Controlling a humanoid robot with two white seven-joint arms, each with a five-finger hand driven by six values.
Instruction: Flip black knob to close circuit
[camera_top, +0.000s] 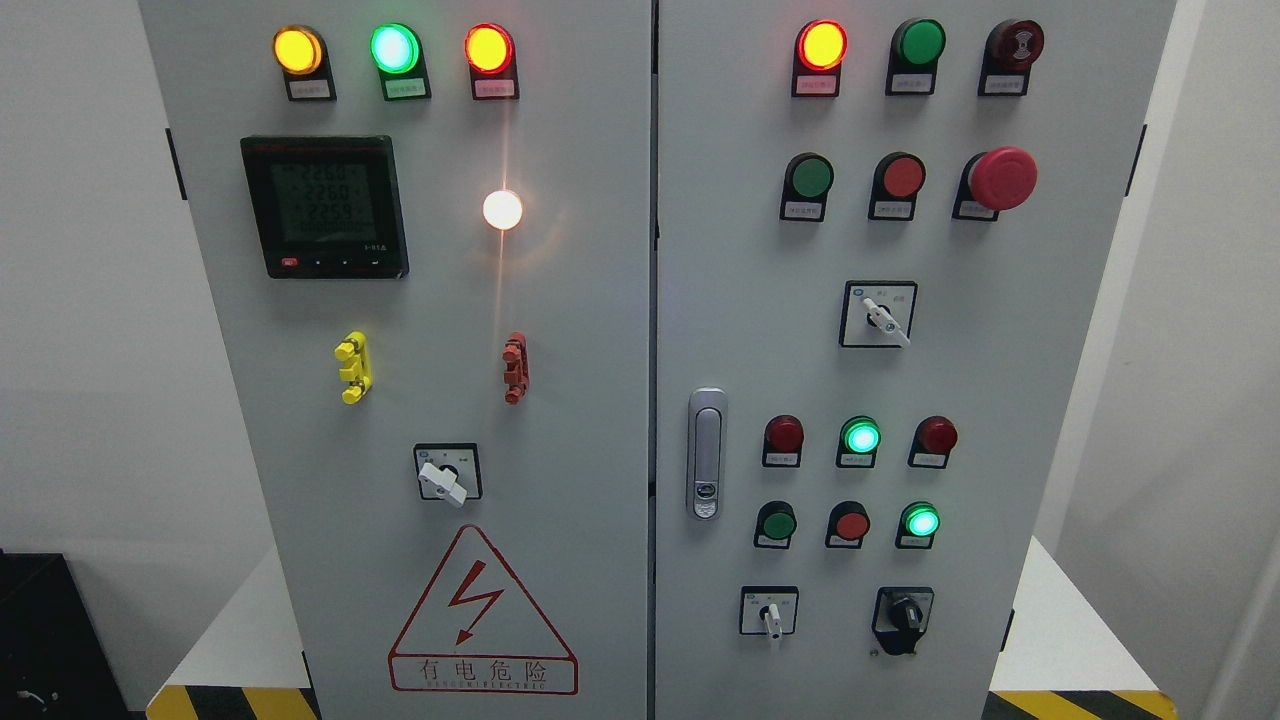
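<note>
Fingers of either hand do not show anywhere in the head view, so we cannot tell their state. We face a grey electrical cabinet (600, 300) with two doors. We find the black knob (903, 617) at the lower right of the right door, low on the panel, its handle pointing roughly downward. Just left of it on the same row sits a white selector switch (770, 612). Above these we note two rows of small buttons, with a lit green lamp (861, 437) in the upper row and another lit green one (921, 521) in the lower. A door latch (706, 453) sits at the right door's left edge. We record a red mushroom button (1002, 179) near the upper right. On the left door we see a digital meter (325, 205), a white rotary switch (445, 478), and a red-bordered warning triangle (483, 615) below it.
</note>
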